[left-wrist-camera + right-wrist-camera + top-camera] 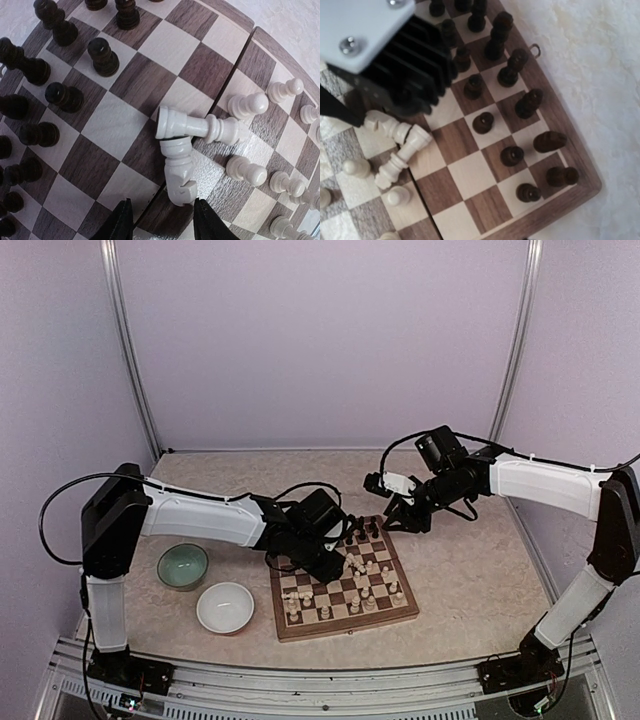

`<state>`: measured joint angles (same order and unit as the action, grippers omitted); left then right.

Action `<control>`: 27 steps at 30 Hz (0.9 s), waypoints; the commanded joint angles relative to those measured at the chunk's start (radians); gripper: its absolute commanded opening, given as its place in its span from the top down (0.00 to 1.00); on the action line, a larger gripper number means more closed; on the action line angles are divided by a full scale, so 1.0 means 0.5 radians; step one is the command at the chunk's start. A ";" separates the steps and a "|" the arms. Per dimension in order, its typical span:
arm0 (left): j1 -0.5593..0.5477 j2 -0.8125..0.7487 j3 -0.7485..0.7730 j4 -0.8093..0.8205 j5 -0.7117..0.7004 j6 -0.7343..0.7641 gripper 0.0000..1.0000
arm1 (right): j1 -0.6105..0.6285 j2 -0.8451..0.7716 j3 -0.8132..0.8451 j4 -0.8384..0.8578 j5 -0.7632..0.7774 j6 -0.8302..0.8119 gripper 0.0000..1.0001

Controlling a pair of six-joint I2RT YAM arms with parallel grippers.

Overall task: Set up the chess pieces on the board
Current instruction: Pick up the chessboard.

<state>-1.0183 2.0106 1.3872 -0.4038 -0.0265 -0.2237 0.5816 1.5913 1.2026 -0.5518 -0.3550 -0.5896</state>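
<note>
The chessboard (348, 627) lies flat on the tabletop (470, 580) between the two arms, turned a little off square. From above, the dark pieces (366, 531) stand crowded at its 12 o'clock end. Cream pieces (325, 612) are scattered over the middle and the 6 o'clock end.

The left gripper (162, 225) hangs low over the middle of the board with its jaws open. Its two black fingertips (121, 222) show at 6 o'clock in the left wrist view. Between them lies the end of a toppled cream piece (178, 170) that points toward 6 o'clock; neither fingertip appears to touch it, and I cannot tell which piece it is. Its other end touches a cream king or queen that lies on its side, base toward 9 o'clock and crown toward 3 o'clock. Cream pawns (247, 105) stand upright from 2 to 5 o'clock of this pair, and dark pieces fill the squares from 9 to 12 o'clock.

The right gripper (402, 517) hovers above the board's 1 o'clock corner. Its jaws are partly open. Its camera looks down on upright dark pieces along the board's edge.

At 9 o'clock of the board a green bowl (183, 566) and a white bowl (225, 607) sit on the tabletop, the white one just beside the board.
</note>
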 commanded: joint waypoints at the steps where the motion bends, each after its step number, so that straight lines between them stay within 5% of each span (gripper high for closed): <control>1: -0.012 0.080 0.109 0.053 0.023 0.024 0.58 | -0.006 -0.036 -0.019 0.018 -0.024 0.009 0.64; 19: -0.015 0.150 0.118 0.145 0.107 0.059 0.65 | -0.007 -0.036 -0.029 0.019 -0.020 0.009 0.64; 27: 0.013 0.142 0.078 0.153 0.060 0.038 0.80 | -0.006 -0.044 -0.028 0.015 -0.014 0.007 0.64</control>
<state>-1.0149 2.0621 1.4322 -0.3443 -0.0082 -0.2043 0.5816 1.5913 1.1973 -0.5488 -0.3550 -0.5896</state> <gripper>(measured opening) 0.233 0.358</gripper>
